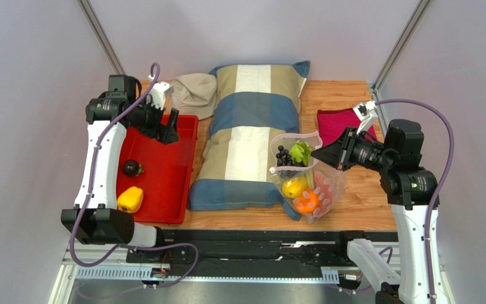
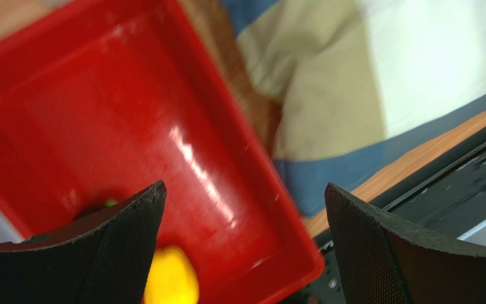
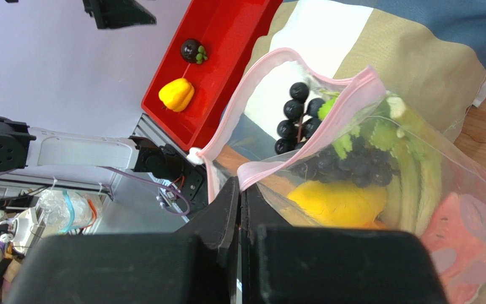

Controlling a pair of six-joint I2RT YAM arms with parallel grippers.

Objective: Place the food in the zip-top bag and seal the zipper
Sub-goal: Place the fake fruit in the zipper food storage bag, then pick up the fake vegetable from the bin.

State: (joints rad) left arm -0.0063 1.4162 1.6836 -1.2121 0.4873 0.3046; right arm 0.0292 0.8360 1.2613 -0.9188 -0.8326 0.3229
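Observation:
The clear zip-top bag (image 1: 309, 180) leans on the pillow with its mouth held open; in the right wrist view (image 3: 416, 190) it holds dark grapes (image 3: 328, 158), green celery (image 3: 410, 171), a lemon (image 3: 340, 202), an orange (image 1: 306, 201) and a reddish slice (image 3: 461, 247). My right gripper (image 1: 317, 153) is shut on the pink zipper strip (image 3: 302, 136) at the bag's mouth edge. My left gripper (image 1: 169, 128) is open and empty above the red tray (image 1: 182, 136). A yellow pepper (image 1: 130, 199) and a dark round fruit (image 1: 131, 168) lie in the tray.
A striped pillow (image 1: 252, 126) lies mid-table under the bag. A beige cloth (image 1: 195, 94) sits at the back, a magenta cloth (image 1: 337, 123) at the right. Grey walls close in both sides. The black rail (image 1: 258, 237) runs along the near edge.

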